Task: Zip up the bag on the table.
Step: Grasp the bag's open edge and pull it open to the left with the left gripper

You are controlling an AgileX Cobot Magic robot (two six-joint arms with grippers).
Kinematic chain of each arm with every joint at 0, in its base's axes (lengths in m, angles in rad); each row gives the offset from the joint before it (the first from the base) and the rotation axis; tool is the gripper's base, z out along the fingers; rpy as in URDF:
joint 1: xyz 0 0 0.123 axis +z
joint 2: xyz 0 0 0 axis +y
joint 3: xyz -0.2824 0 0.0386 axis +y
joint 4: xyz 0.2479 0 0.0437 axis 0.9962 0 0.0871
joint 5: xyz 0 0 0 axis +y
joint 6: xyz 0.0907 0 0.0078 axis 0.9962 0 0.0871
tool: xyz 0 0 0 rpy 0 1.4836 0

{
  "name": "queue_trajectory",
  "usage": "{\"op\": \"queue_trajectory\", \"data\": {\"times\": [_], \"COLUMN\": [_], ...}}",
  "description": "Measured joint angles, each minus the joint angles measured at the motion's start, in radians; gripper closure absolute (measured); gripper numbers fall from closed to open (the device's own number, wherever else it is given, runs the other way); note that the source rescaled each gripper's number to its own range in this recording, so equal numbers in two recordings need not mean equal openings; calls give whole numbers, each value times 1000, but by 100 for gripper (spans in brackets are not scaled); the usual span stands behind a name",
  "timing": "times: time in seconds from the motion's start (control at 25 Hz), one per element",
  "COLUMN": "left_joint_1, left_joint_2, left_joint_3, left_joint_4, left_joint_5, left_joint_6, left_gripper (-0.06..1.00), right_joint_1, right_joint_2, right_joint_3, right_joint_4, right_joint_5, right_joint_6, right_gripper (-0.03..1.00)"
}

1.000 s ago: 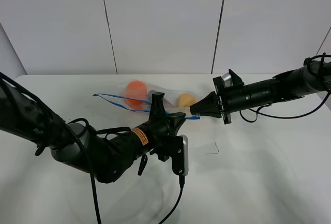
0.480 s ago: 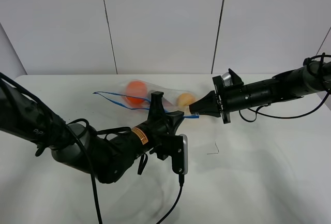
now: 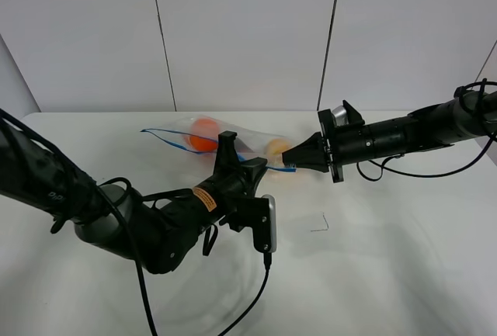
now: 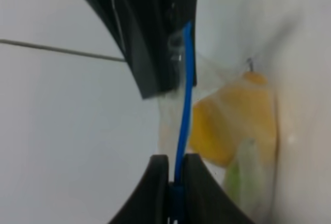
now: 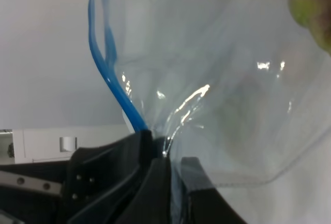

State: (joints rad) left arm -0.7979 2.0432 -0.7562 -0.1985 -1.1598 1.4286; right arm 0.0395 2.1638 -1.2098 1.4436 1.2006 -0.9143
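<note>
left pincer clamped on blue zipper strip (image 4: 184,94) of clear crinkly plastic bag (image 5: 222,79) + right pincer on clear plastic by strip's end | risk: we tug unevenly, strip slips out

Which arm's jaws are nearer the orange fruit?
Left. The left jaws pinch the blue strip toward the orange fruit; the right jaws pinch the clear plastic by its end, farther away.

A white wall (image 3: 241,33) is seen at the back. It is made of flat panels, and thin dark lines (image 3: 161,37) are seen running between them. A small dark bent mark (image 3: 321,225) is seen on the desk (image 3: 404,258).
</note>
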Motion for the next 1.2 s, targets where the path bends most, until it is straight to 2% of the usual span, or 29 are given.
{"op": "queue_trajectory", "data": {"times": [0.2,0.72,1.2], "left_joint_1": [67,216,228], "left_joint_2": [0,0,0], "left_joint_3": [39,56,65], "left_joint_4": [1,-2,-83], "left_joint_5": [-43,-50,-50], "left_joint_6": [8,53,146], "left_gripper": [94,94,94], "right_joint_1": [1,1,1], "right_joint_2": [0,0,0], "right_joint_3": [0,0,0], "right_joint_4": [0,0,-4], "right_joint_5": [-2,-3,-3], "right_joint_6": [0,0,0], "right_gripper": [97,97,97]}}
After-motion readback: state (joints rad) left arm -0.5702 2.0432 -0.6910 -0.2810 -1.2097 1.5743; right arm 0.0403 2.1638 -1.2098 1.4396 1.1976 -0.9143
